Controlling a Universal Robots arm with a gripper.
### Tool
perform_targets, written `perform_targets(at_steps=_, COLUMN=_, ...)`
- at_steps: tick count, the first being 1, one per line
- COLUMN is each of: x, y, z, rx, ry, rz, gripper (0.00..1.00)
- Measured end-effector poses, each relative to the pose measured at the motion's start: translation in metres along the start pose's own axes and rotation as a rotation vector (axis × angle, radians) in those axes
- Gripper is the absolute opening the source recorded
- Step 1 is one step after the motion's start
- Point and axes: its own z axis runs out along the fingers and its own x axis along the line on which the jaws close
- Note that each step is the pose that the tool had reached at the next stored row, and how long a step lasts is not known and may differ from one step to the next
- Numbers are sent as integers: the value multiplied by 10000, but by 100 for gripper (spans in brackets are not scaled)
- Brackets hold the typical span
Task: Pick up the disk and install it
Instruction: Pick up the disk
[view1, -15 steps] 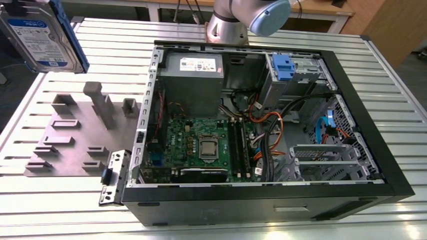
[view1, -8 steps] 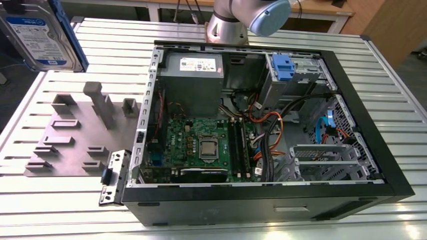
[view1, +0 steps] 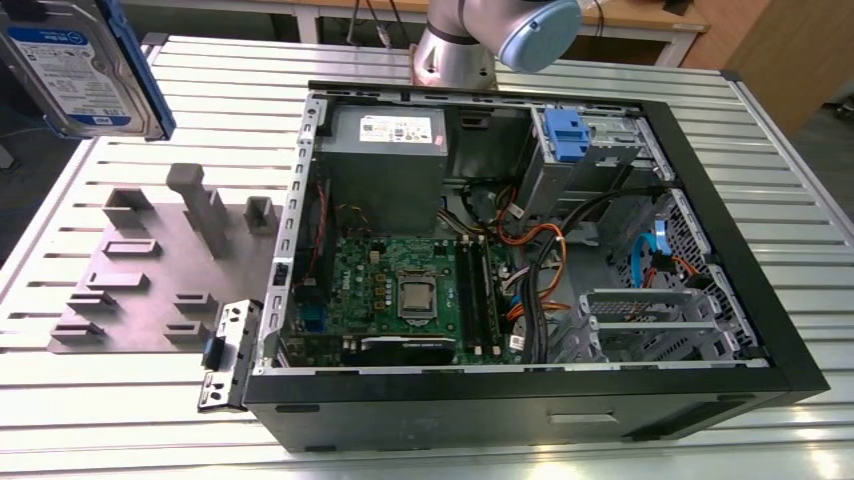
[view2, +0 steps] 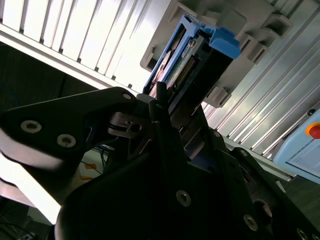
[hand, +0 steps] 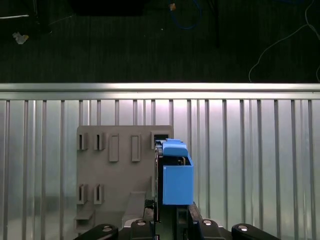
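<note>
Exterior view has the disk up in the air at that view's far left, label facing the camera, clear of the slatted table and well apart from the open computer case. We see the gripper in both wrist views, jaws clamped on the disk's flat sides. Its blue rails stick out past the fingers, above the grey fixture plate.

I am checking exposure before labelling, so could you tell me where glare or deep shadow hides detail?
Exterior view: even light, the computer case interior reads well. Second wrist view: the gripper is a dark backlit mass holding the disk, the table slats blown out. First wrist view: glare band along the table's edge.
</note>
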Motion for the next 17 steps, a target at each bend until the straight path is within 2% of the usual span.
perform_targets(at_steps=8, x=0, y=1, z=-12, rx=-3, ry=4, rz=1, gripper=35)
perform_targets(at_steps=17, x=-5, y=3, z=-133, rx=-1, ry=3, rz=1, gripper=35)
